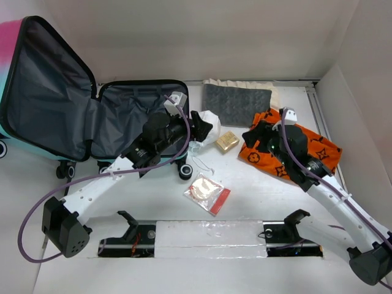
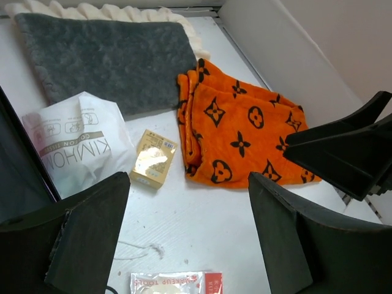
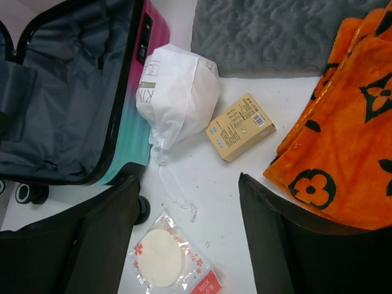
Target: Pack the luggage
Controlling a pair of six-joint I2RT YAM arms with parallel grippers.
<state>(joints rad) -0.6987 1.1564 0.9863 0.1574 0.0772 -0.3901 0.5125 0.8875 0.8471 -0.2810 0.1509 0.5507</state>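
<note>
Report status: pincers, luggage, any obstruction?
Left pincer open, empty. Right pincer open, empty. Luggage open, no items seen inside. White bag beside its rim; box, orange blanket beyond.

luggage (image 1: 116, 122) interior open | white bag (image 1: 208, 125) against its rim | gap between box (image 1: 227, 141) and sachet (image 1: 207, 193)

I see the white table (image 1: 257, 199) carrying the open luggage (image 1: 55, 92) at far left, a white drawstring bag (image 1: 208, 124) just beside its rim, then a small yellow box (image 1: 227, 142). A grey mat (image 1: 236, 104) lies along the far edge. An orange patterned cloth (image 1: 327, 152) sits right, and a clear packet (image 1: 207, 193) nearer the arms.
</note>
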